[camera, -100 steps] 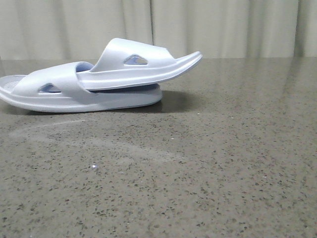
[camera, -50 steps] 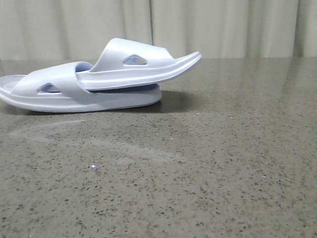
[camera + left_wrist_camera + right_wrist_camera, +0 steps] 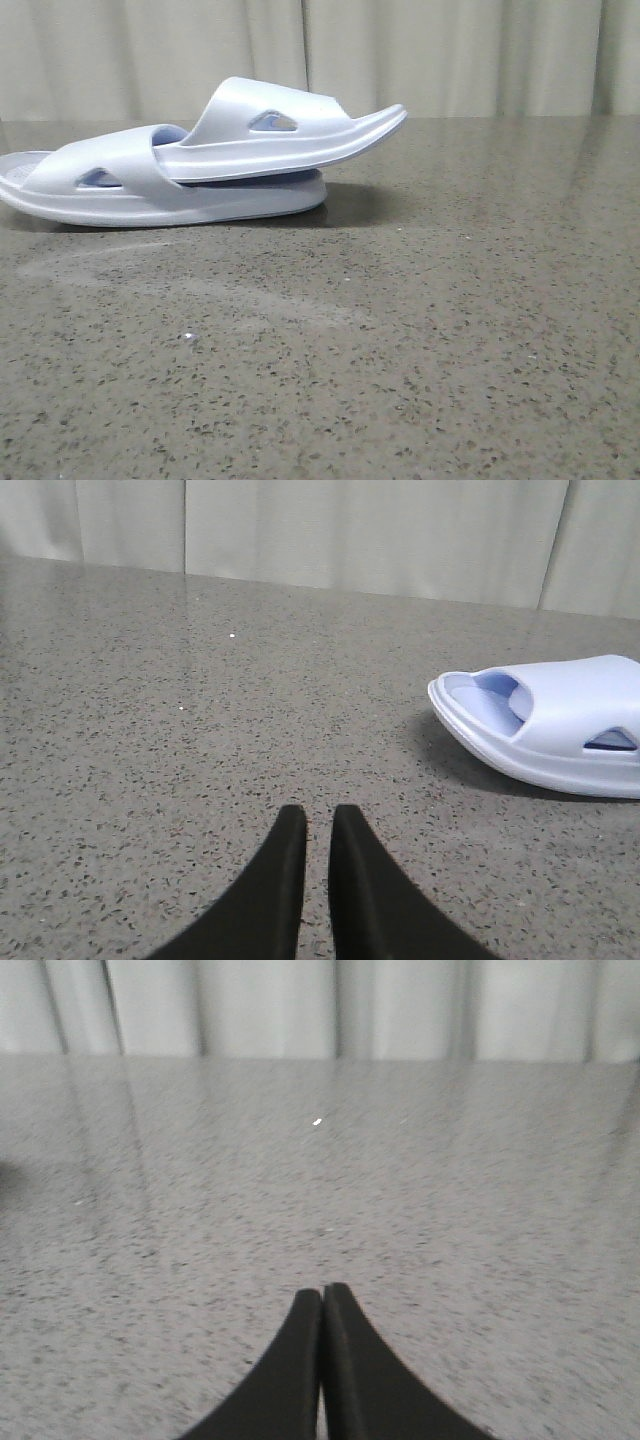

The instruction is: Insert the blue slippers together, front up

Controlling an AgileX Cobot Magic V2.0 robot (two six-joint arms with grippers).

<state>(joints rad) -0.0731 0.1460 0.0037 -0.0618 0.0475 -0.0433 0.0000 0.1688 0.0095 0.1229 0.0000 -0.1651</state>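
The two blue slippers lie at the far left of the table in the front view. The lower slipper (image 3: 120,185) rests flat on the tabletop. The upper slipper (image 3: 290,135) is slid under the lower one's strap and juts up to the right. One slipper's end (image 3: 560,725) also shows in the left wrist view, ahead of and to one side of my left gripper (image 3: 311,815). That gripper is empty and shut but for a narrow slit, low over the table. My right gripper (image 3: 322,1292) is shut and empty, with no slipper in its view. Neither gripper shows in the front view.
The speckled grey stone tabletop (image 3: 400,330) fills the front view. A pale curtain (image 3: 450,50) hangs behind the table's far edge. A faint pale smear (image 3: 150,265) marks the table in front of the slippers.
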